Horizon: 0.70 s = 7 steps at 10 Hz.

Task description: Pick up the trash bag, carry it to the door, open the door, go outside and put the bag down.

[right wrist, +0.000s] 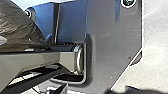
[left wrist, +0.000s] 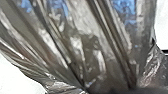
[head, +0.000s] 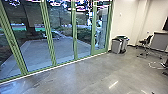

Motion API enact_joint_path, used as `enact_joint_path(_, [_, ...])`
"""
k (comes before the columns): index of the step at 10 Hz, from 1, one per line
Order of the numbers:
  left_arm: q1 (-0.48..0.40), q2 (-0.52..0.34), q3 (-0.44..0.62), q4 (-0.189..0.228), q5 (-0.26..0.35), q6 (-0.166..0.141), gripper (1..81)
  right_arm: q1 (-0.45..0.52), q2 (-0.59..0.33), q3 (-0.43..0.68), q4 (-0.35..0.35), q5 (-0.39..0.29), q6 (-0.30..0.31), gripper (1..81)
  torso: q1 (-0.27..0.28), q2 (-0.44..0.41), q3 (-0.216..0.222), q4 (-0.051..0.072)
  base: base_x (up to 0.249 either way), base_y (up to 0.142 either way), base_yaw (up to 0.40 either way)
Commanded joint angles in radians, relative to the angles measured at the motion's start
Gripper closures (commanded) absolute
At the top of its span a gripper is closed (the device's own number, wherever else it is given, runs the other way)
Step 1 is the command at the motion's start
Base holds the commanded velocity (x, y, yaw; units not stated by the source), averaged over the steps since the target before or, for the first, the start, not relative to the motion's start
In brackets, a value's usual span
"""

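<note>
Dark brown-grey, semi-translucent plastic forms the trash bag (left wrist: 85, 47), one in number, seen close up in the left wrist view. Its skin is glossy and drawn into long, taut folds, with white highlights and blue patches. In the right wrist view it lies close by the robot's wide dark plate, overlapping part of it; whether the two touch cannot be told. The state of the left and right claws, wide, narrow or holding the bag, cannot be determined.

Five glass panes (head: 62, 45) in green frames (head: 75, 37) run along the far edge of the smooth, glossy grey floor (head: 82, 77). Beyond them lies a flat paved yard (head: 37, 53). Two grey bins (head: 116, 46) stand side by side at that edge, near the glass wall's right end. One dark wheeled chair (head: 146, 41) stands beside one grey desk (head: 160, 41).
</note>
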Motion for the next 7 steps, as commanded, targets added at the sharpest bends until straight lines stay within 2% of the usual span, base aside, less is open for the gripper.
enact_joint_path(1, [-0.05, -0.002, -0.001, 0.003, 0.075, 0.012, 81.1, 0.05, -0.005, 0.0, -0.005, -0.061, -0.002, 1.0, 0.0, 0.0, 0.0, 0.0, 0.172, -0.064, 0.0])
enact_joint_path(7, [-0.05, 0.001, -0.001, 0.003, 0.075, 0.012, 81.1, 0.051, -0.003, -0.005, -0.011, -0.061, -0.001, 1.0, 0.0, 0.0, 0.0, 0.0, 0.174, -0.066, 0.0])
